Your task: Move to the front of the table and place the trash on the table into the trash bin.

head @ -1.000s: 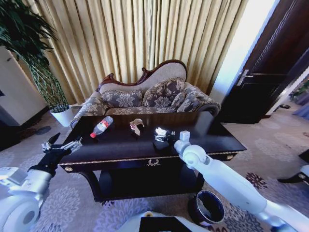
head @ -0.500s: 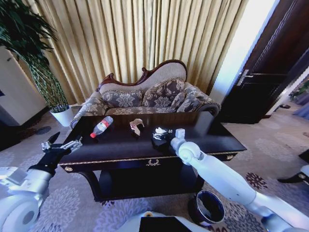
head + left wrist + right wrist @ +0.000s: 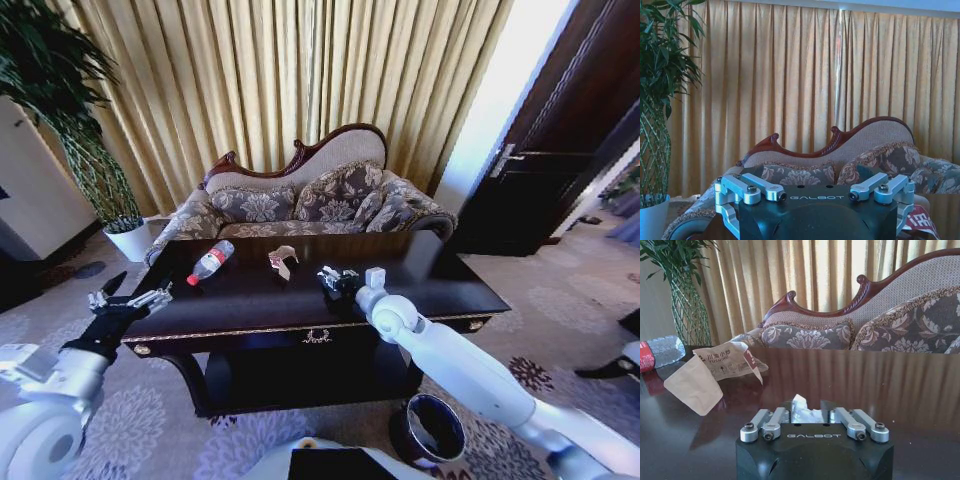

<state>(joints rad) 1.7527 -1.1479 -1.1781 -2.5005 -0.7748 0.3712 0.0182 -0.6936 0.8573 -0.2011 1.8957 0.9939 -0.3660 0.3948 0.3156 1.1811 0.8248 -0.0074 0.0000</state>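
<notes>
While our right end effector (image 3: 335, 281) sits low over the middle of the desk (image 3: 450, 285), its fingers are nearly closed around a white paper wad (image 3: 804, 412), which shows between them in the right wrist view. From there the bin (image 3: 428, 430) lies on the floor off the desk's front right corner, so we judge the coming carry runs back toward us and down. The wrapper (image 3: 283, 259) lies just left of the middle, and the bottle (image 3: 210, 262) toward the desk's left end, nearer our left end effector (image 3: 128, 301), which hovers open off the front left corner.
</notes>
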